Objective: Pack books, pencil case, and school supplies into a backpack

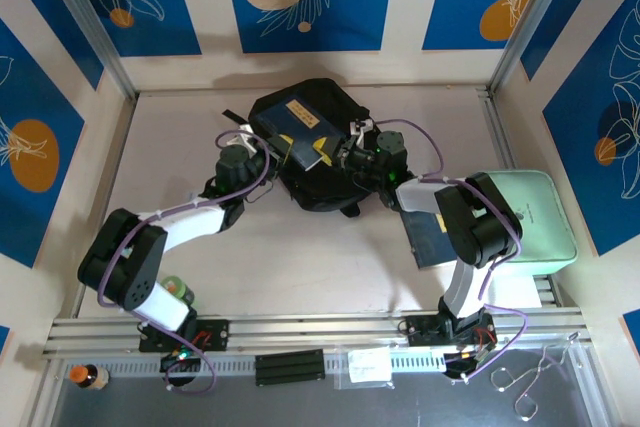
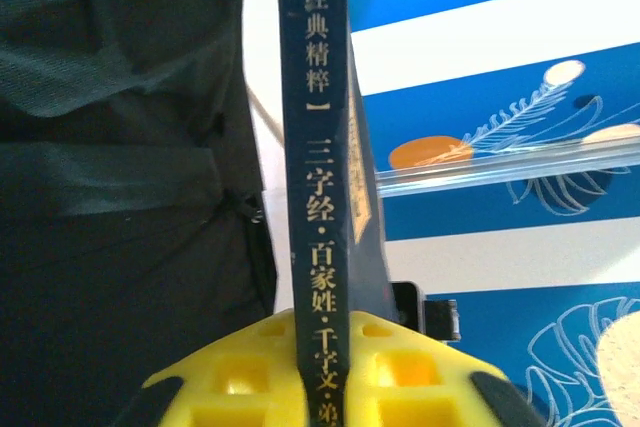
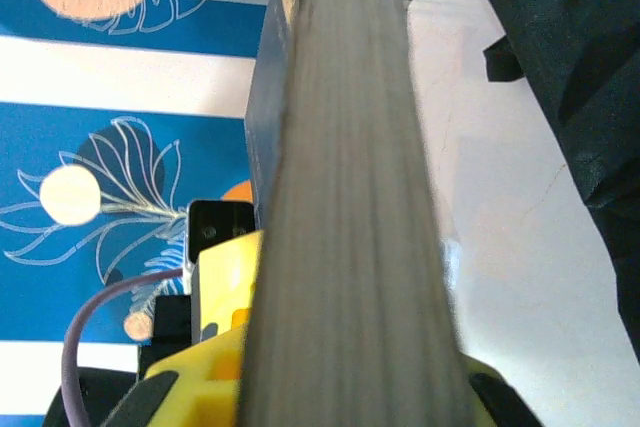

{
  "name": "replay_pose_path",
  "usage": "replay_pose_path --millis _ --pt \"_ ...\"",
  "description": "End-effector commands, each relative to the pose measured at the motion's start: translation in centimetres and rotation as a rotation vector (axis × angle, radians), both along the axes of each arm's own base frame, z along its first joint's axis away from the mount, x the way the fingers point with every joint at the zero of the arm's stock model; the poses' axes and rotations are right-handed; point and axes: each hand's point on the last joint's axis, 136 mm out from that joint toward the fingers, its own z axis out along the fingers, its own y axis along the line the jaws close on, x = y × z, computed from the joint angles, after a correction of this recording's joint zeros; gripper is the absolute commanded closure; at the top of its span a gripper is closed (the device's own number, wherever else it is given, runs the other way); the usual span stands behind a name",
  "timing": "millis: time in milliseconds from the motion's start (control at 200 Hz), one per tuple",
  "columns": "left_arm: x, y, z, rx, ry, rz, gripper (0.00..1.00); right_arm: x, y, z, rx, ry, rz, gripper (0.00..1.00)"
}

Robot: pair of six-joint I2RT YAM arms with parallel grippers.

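Grip comes from both sides on one navy book [image 1: 308, 152], which sits between the two arms over the top of the black backpack [image 1: 320, 187] at the far middle of the table [image 1: 300, 257].

The left gripper [image 1: 262, 149] reaches in from the left. In its wrist view the book [image 2: 315, 147] stands on edge with its spine, printed in pale Chinese characters, running straight down into the left gripper [image 2: 320, 357]. The yellow pads [image 2: 240, 367] lie against either side of the spine with no gap visible, so the jaws are closed on the book. The backpack [image 2: 120, 197] lies dark just left of the book.

The right gripper [image 1: 345, 154] comes in from the right. In its wrist view the grey page edge of the book [image 3: 350, 197] runs down into the right gripper [image 3: 350, 377]. Its yellow pads [image 3: 215, 347] are closed tight on the book. A corner of the backpack [image 3: 570, 67] hangs at the upper right, apart from the book, with bare table below it.

Just beyond the held book, a navy cover with a yellow label lies on the backpack; whether it is a separate book I cannot tell.

A second book [image 1: 432, 235] lies flat on the table under the right arm, beside the mint green box [image 1: 545, 212].
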Motion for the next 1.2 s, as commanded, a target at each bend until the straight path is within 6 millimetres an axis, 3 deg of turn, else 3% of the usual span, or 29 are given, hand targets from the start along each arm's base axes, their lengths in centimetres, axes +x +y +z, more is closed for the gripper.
replay_pose_path --millis 0,80,180,565,825,985,1195 --pt "-0.5 -0.5 2.2 0.128 -0.039 -0.044 0.65 0.2 -1.3 0.8 -0.038 -0.069 -0.027 1.0" --pt "-1.0 -0.6 1.6 0.274 -0.019 -0.094 0.5 0.2 -2.7 0.5 -0.106 -0.079 -0.045 1.0" --pt "-1.8 -1.4 0.8 0.445 -0.033 -0.189 0.39 0.0 -5.0 0.4 -0.204 -0.093 -0.074 1.0" --pt "-5.0 -6.1 -3.9 0.968 -0.075 -0.593 0.31 -0.8 -14.8 -0.1 -0.491 -0.022 -0.245 1.0" --pt "-7.3 -8.8 -6.7 1.255 -0.165 -0.844 0.13 -1.6 -19.4 -0.2 -0.573 0.031 -0.357 1.0" --pt "-9.1 -10.0 -8.3 1.399 -0.232 -1.068 0.13 -2.0 -20.9 -0.4 -0.565 0.061 -0.391 1.0" --pt "-8.3 -10.2 -9.1 1.529 -0.232 -1.168 0.27 -2.3 -21.0 0.8 -0.572 -0.007 -0.38 1.0"
